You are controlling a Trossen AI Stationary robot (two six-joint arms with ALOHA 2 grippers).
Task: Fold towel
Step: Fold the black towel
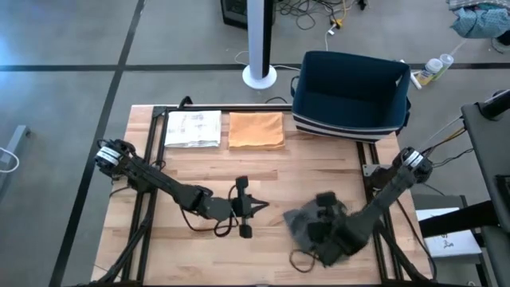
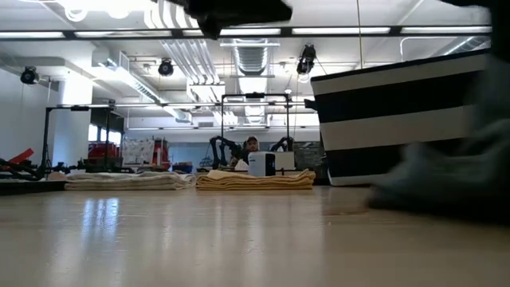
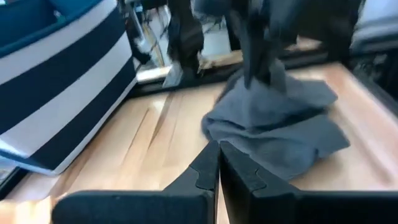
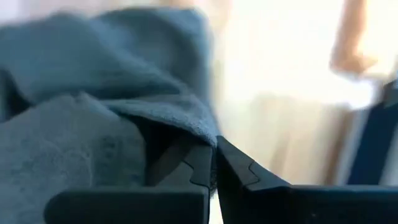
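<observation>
High view: striped bin looks empty; right claw grips the grey towel; left claw closed.

No readable text anywhere (white towel perhaps printed, marks too small).

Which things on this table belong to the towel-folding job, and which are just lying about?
Belongs to the job:
- crumpled grey cloth towel
- right gripper, shut on a fold of it
- left gripper, shut, waiting mid-table

Lying about:
- folded orange towel
- folded white patterned towel
- navy striped fabric basket
</observation>
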